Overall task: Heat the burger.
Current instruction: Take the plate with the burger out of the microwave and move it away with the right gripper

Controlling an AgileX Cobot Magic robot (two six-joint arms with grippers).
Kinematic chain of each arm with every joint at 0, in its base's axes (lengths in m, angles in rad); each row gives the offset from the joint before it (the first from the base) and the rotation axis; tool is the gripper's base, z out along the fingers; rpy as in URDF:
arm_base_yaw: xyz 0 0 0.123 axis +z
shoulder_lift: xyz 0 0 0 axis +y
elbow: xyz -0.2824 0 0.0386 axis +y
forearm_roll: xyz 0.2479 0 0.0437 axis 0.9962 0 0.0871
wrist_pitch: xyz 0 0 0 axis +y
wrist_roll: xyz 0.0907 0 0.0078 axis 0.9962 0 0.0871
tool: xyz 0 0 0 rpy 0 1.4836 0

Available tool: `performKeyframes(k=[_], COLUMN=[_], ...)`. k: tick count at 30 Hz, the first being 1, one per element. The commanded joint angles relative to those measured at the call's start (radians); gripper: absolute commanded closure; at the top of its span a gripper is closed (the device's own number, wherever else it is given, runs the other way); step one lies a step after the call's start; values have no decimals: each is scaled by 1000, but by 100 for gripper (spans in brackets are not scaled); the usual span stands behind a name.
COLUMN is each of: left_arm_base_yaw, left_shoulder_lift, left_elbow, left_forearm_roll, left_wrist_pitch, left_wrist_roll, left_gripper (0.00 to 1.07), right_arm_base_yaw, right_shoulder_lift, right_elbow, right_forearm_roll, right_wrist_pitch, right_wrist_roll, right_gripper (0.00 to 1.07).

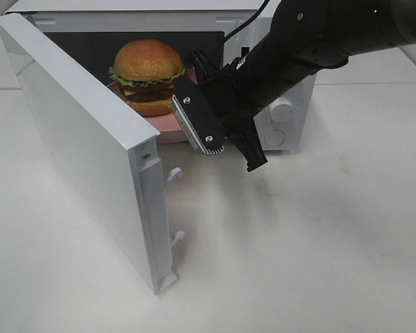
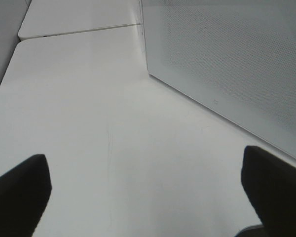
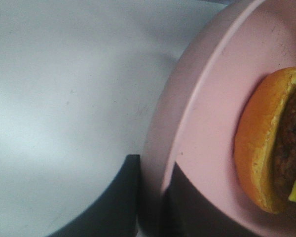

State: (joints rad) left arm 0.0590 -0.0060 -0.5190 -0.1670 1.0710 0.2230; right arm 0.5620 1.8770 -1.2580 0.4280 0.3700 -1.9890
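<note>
Exterior high view shows the tall burger with its glossy golden-brown bun, green lettuce frill, dark patty and yellow cheese sitting on a round pink plate at the mouth of the white box-shaped microwave oven, whose white door stands swung wide toward the camera. The right gripper reaches in from the right, and the right wrist view shows its jaws clamped on the plate's rim, one dark finger under the edge and one above it. Carrying by the rim rather than the food probably keeps the burger upright and unsquashed while the plate slides out of the cavity. Part of the plate appears to overhang the opening. The left gripper hangs over the bare white tabletop beside the perforated door panel, jaws wide apart and holding nothing, likely waiting to shut the door.
</note>
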Motion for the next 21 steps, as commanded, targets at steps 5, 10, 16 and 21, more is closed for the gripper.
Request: performKeyframes(k=[5, 10, 16, 21], left_arm_base_yaw=[2, 2, 2, 2], left_shoulder_lift=[-4, -4, -4, -4], left_elbow=[1, 1, 1, 1], left_forearm_roll=[-4, -4, -4, -4], left_wrist_pitch=[3, 3, 3, 3], left_wrist_roll=[-5, -5, -5, -5], left_gripper=[9, 9, 9, 9], right_arm_base_yaw=[-15, -14, -12, -12], right_shoulder_lift=[-87, -124, -179, -268], right_elbow=[65, 117, 197, 301], right_forearm_roll=[32, 32, 32, 24], right_wrist_pitch=[-61, -69, -106, -128], right_wrist_roll=[-1, -1, -5, -9], right_gripper=[107, 107, 107, 107])
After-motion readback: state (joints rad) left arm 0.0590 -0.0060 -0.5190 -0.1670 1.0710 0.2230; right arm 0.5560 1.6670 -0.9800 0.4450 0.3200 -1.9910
